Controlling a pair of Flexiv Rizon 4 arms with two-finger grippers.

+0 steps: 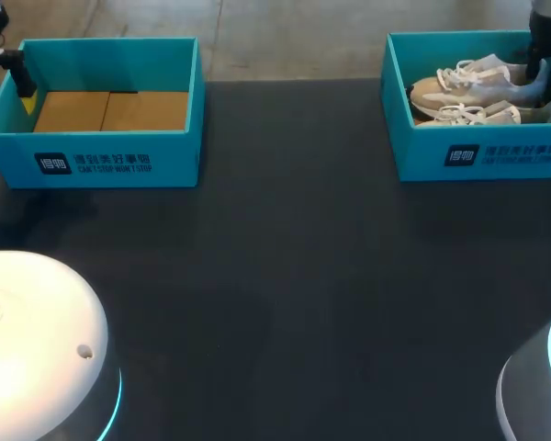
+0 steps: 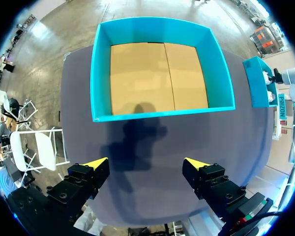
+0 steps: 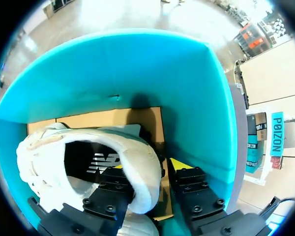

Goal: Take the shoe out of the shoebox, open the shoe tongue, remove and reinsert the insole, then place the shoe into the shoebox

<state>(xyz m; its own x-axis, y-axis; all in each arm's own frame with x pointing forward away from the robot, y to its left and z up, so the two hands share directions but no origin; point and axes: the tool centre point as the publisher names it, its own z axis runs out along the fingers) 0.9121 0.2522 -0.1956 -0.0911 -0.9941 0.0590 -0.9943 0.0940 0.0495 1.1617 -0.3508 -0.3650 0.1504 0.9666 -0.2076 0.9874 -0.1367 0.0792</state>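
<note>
Two pale sneakers lie side by side in the teal shoebox [image 1: 477, 156] at the back right; the farther shoe [image 1: 477, 83] has its heel toward my right gripper [image 1: 537, 72]. In the right wrist view that gripper [image 3: 150, 167] straddles the white shoe's [image 3: 49, 157] heel rim inside the box [image 3: 113, 73]. One finger is inside the shoe, the other outside with a thin gap, so it is open. My left gripper [image 2: 146, 162] is wide open and empty, hovering before the second shoebox [image 2: 162, 114]. In the head view it [image 1: 25, 92] is at that box's left end.
The left teal shoebox [image 1: 110, 161] at the back left holds only its brown cardboard floor. The dark table [image 1: 285, 276] stretches between the boxes. A white dome base [image 1: 37, 340] and a grey one [image 1: 537, 386] stand at the front corners.
</note>
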